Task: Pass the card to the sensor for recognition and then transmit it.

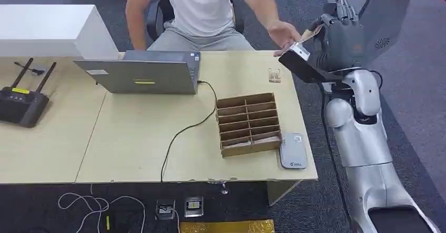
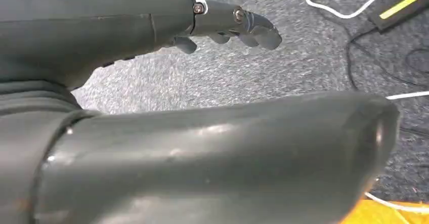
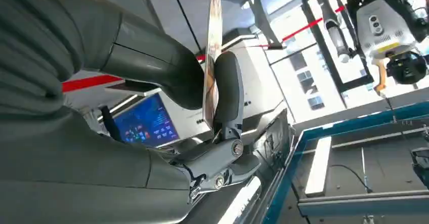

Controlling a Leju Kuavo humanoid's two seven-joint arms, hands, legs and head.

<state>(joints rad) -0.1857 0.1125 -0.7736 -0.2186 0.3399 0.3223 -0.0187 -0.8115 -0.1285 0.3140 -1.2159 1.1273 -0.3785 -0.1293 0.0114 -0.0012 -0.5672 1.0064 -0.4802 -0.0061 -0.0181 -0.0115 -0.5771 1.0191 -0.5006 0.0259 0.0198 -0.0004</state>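
My right hand [image 1: 336,38] is raised beyond the table's far right corner and pinches a thin tan card [image 1: 314,32]. In the right wrist view the card [image 3: 212,57] stands edge-on between the thumb and a finger of that hand [image 3: 152,82]. A person's open hand [image 1: 286,33] reaches to just beside the card. The flat grey-white sensor [image 1: 293,150] lies near the table's front right corner, well below and apart from the card. My left hand [image 2: 111,27] hangs over grey carpet, holding nothing, fingers loosely apart.
A cardboard divider box [image 1: 248,123] stands beside the sensor. Another small card [image 1: 273,75] lies on the table [image 1: 137,138] near the far right. An open laptop [image 1: 142,75] with a black cable and a black router [image 1: 21,104] sit further left. The person sits behind the table.
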